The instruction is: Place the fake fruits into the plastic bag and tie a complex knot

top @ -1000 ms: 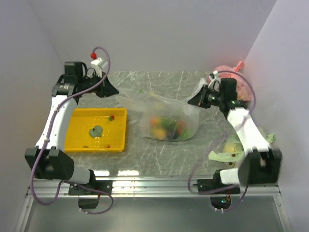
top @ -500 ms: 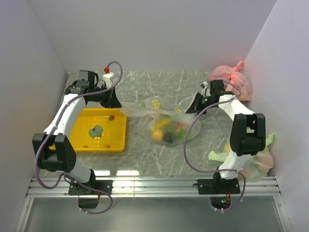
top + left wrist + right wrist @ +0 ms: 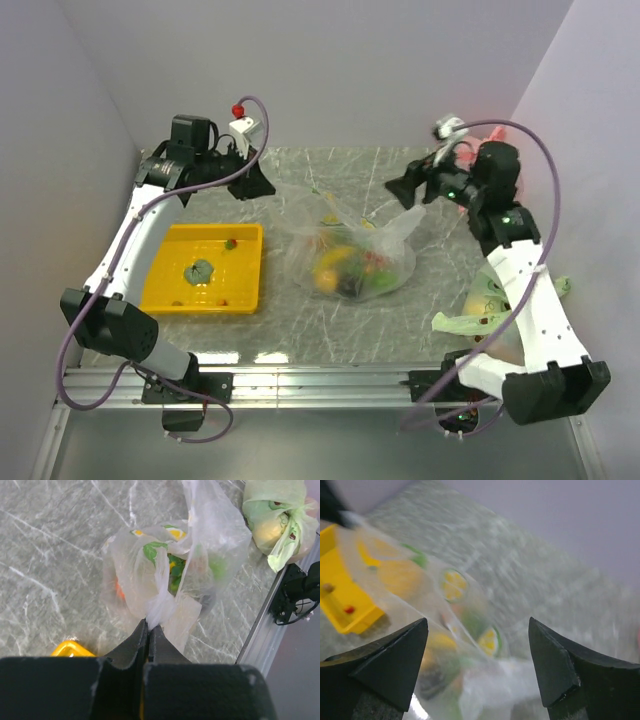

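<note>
The plastic bag [image 3: 352,252] lies at mid-table with the fake fruits [image 3: 345,272] inside: yellow, orange and green pieces show through the film. My left gripper [image 3: 266,187] hovers at the bag's upper left, shut on a twisted handle end [image 3: 159,602] of the bag [image 3: 170,560]. My right gripper [image 3: 393,190] stands open above the bag's right side with nothing between its fingers. The other handle end [image 3: 405,226] lies loose below it. In the blurred right wrist view the open gripper [image 3: 477,622] looks down on the bag [image 3: 470,680].
A yellow tray [image 3: 238,288] left of the bag holds a green piece [image 3: 200,270] and a small red berry [image 3: 231,242]. Pale green bags [image 3: 482,308] lie at the right by the right arm [image 3: 277,520]. Walls close in on the left, back and right.
My right gripper has opened, let go of the bag's right handle and drawn back up to the right. The left gripper moved right and up with its handle end.
</note>
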You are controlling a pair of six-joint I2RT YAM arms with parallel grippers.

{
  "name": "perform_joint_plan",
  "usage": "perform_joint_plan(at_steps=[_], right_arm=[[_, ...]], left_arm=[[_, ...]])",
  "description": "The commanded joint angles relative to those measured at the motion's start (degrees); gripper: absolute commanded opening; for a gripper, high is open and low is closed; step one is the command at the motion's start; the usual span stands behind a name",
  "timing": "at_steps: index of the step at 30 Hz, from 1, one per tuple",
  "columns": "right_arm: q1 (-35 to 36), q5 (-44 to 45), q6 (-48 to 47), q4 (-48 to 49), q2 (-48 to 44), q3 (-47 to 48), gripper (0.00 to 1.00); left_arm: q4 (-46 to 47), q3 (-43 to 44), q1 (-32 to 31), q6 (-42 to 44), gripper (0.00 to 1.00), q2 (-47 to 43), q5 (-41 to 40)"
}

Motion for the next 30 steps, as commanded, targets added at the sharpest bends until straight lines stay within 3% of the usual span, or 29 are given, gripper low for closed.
perform_joint_plan(at_steps=[1, 7, 11, 18, 24, 30], right_arm=[[9.4, 1.3, -7.9, 11.6, 0.7, -2.7, 0.88], [19.4, -3.1, -4.2, 25.7, 8.7, 0.0, 0.94], [22.7, -6.5, -2.0, 29.9, 15.8, 4.0, 0.94], [28.0, -10.5, 1.5, 36.8, 19.8, 2.1, 0.94], [31.9, -9.3, 0.1, 39.3, 21.1, -0.3, 0.94], [32.8, -2.0, -1.0, 40.7, 25.1, -0.1, 0.94]], left_arm=[[-0.6, 3.8, -2.1, -0.8, 0.00, -0.5, 0.2], [-1.8, 4.3, -3.7, 0.3, 0.01, -0.6, 1.2], [-2.3, 3.4, -4.4, 1.1, 0.01, -0.7, 1.6], [1.3, 0.2, -6.2, 0.2, 0.01, -0.7, 2.6], [6.3, -0.4, -7.0, -5.4, 0.00, 0.2, 4.5], [10.0, 0.5, -7.0, -11.3, 0.01, 0.0, 8.3]])
